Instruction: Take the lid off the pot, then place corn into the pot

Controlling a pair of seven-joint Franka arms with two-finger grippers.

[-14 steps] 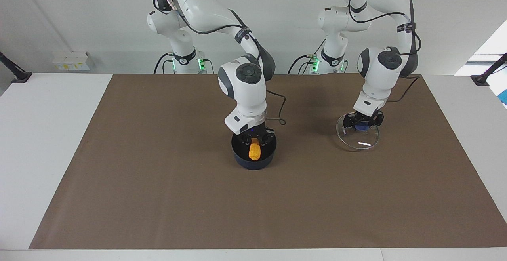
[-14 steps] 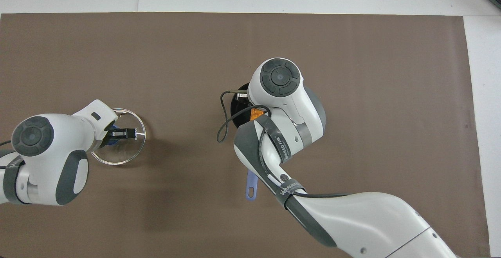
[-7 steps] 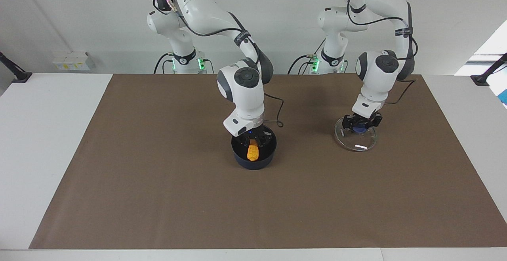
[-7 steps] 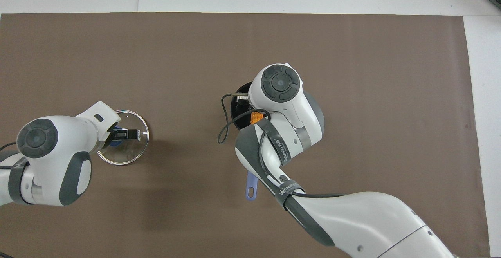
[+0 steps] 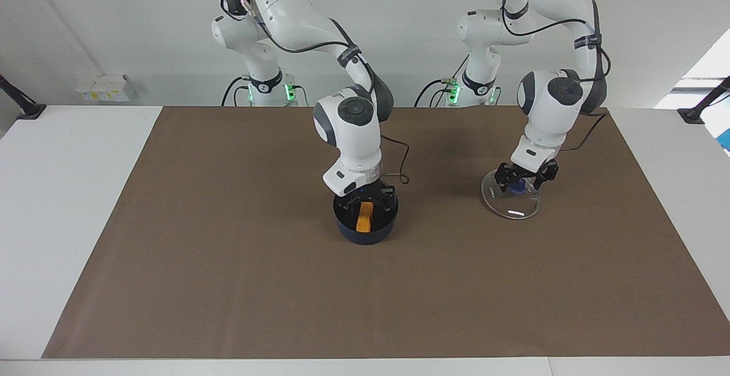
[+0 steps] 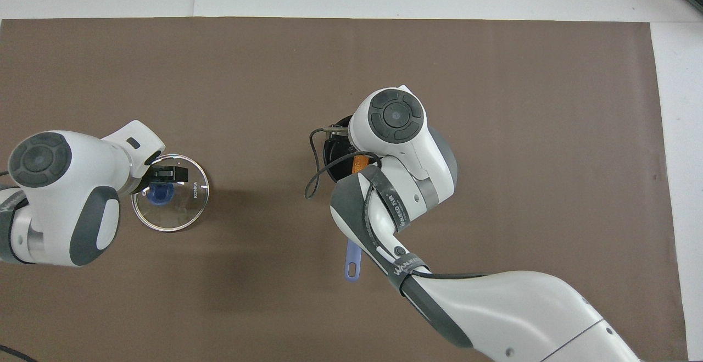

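Note:
The dark navy pot (image 5: 365, 232) stands mid-mat, and the yellow-orange corn (image 5: 363, 218) lies inside it. My right gripper (image 5: 366, 199) hangs open just over the corn, its fingers spread within the pot's rim. In the overhead view the right arm hides most of the pot (image 6: 331, 150); a strip of corn (image 6: 360, 162) and the pot's handle end (image 6: 352, 263) show. The glass lid (image 5: 511, 205) lies flat on the mat toward the left arm's end. My left gripper (image 5: 525, 177) is open just above its blue knob (image 5: 518, 188). From overhead, the left gripper (image 6: 165, 176) is over the lid (image 6: 171, 208).
A brown mat (image 5: 228, 262) covers most of the white table (image 5: 63, 193). A black cable (image 5: 404, 165) loops from the right wrist beside the pot. Black clamp mounts (image 5: 25, 108) sit at the table's corners nearest the robots.
My right gripper has opened and the corn has settled lower in the pot. My left gripper has let go of the knob and risen slightly; the lid now lies flat.

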